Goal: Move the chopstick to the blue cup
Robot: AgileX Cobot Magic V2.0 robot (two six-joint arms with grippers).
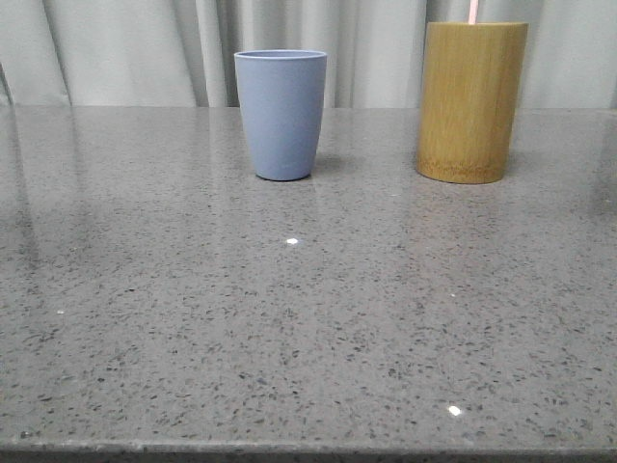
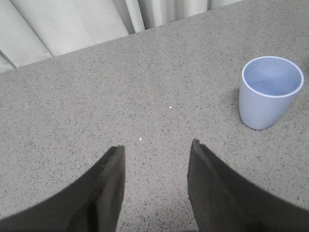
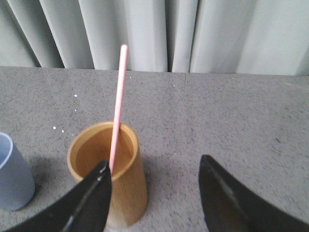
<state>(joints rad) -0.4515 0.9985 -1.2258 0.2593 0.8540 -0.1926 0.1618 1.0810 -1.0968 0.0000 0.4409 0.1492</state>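
A pale pink chopstick [image 3: 118, 101] stands in the yellow-brown bamboo cylinder [image 3: 108, 169]; in the front view only its top end [image 1: 472, 12] shows above the cylinder [image 1: 470, 101] at the back right. The blue cup [image 1: 281, 114] stands empty at the back centre; it also shows in the left wrist view [image 2: 269, 92] and the right wrist view [image 3: 12, 179]. My right gripper [image 3: 154, 166] is open above and beside the cylinder, one fingertip in front of its rim. My left gripper [image 2: 157, 147] is open over bare table, apart from the cup. Neither gripper shows in the front view.
A grey speckled stone table [image 1: 308, 318] carries both containers near its back edge. A pale pleated curtain [image 1: 125, 48] hangs right behind the table.
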